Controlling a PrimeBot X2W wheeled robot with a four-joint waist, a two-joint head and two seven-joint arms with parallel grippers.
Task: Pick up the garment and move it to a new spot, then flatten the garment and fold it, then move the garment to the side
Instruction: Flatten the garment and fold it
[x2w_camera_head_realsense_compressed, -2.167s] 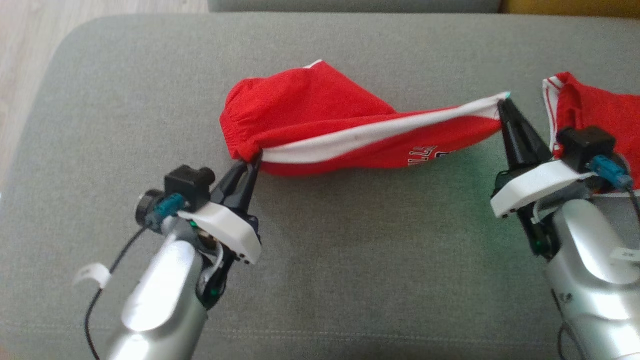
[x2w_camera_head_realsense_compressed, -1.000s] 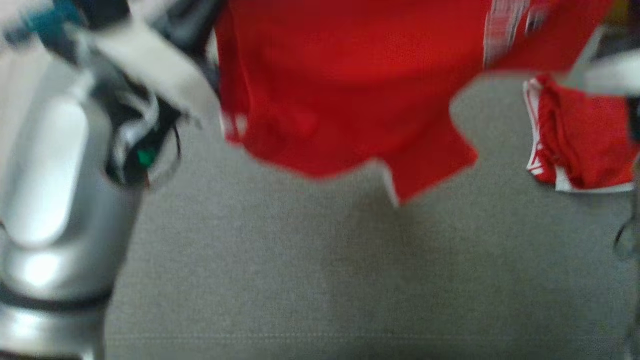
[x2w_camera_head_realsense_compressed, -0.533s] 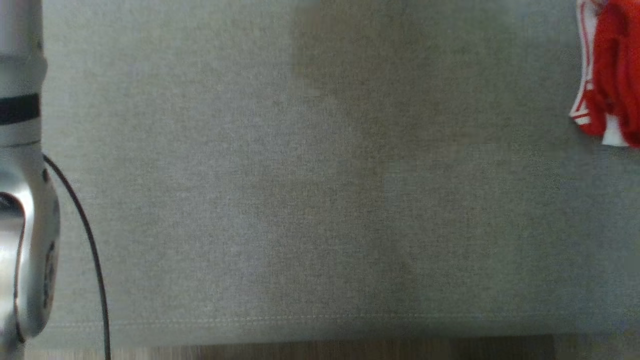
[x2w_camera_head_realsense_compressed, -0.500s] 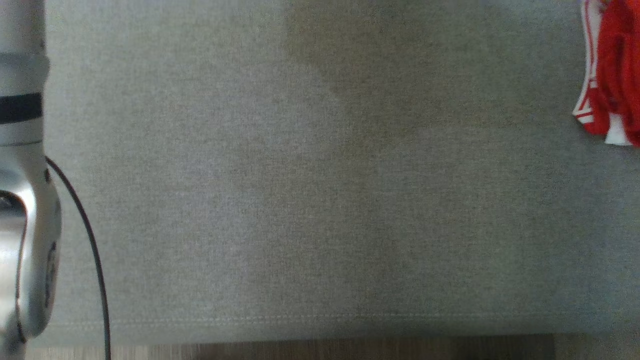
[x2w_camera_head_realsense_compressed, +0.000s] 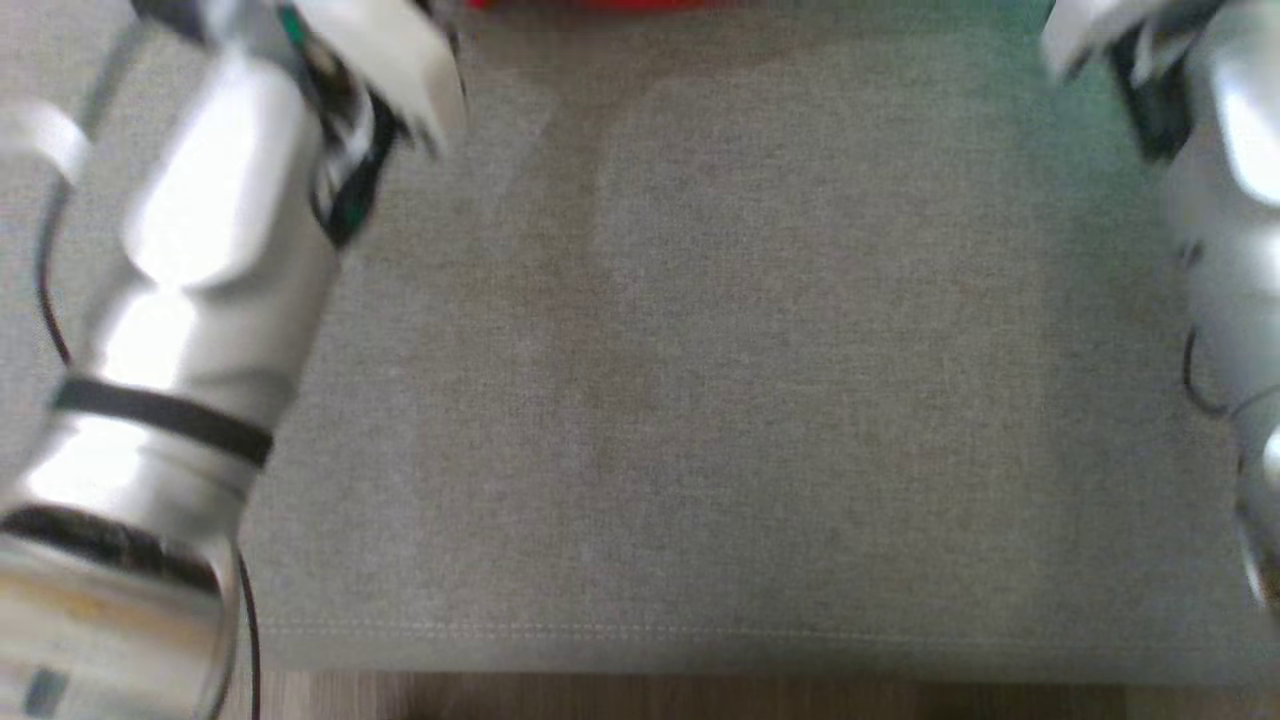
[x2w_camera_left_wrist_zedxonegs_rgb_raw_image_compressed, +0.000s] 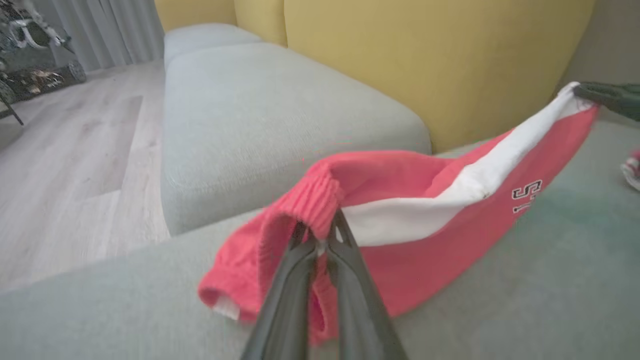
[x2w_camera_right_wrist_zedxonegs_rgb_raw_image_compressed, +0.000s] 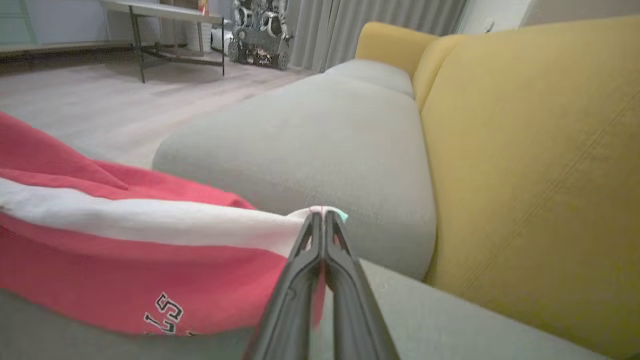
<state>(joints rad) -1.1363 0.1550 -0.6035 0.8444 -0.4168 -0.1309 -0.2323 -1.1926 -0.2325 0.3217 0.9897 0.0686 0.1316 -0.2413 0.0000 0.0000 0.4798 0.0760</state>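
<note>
**Garment (x2w_camera_left_wrist_zedxonegs_rgb_raw_image_compressed: 440, 220) pinched at both ends, strung out over the grey sofa seat (x2w_camera_head_realsense_compressed: 750, 400)**

Left gripper (x2w_camera_left_wrist_zedxonegs_rgb_raw_image_compressed: 322, 236): fingers clenched on the gathered elastic waistband (x2w_camera_left_wrist_zedxonegs_rgb_raw_image_compressed: 310, 200), with cloth bunched around the tips. Right gripper (x2w_camera_right_wrist_zedxonegs_rgb_raw_image_compressed: 324, 216): fingers pressed tight together on the far end of the white stripe (x2w_camera_right_wrist_zedxonegs_rgb_raw_image_compressed: 150, 222), at the garment's corner.

The garment is red, with black-outlined lettering low on the side. It spans from one gripper to the other, stripe on top and red panel hanging below. The lower edge reaches down to the seat, but I can't tell if it touches.

The head view is blurred. The left forearm (x2w_camera_head_realsense_compressed: 200, 250) is at the left edge and the right forearm (x2w_camera_head_realsense_compressed: 1230, 150) at the right, with bare seat between them and a thin red strip at the top edge. A yellow backrest (x2w_camera_right_wrist_zedxonegs_rgb_raw_image_compressed: 525, 150) stands behind the seat. Pale wood floor (x2w_camera_left_wrist_zedxonegs_rgb_raw_image_compressed: 65, 165) lies beyond.
</note>
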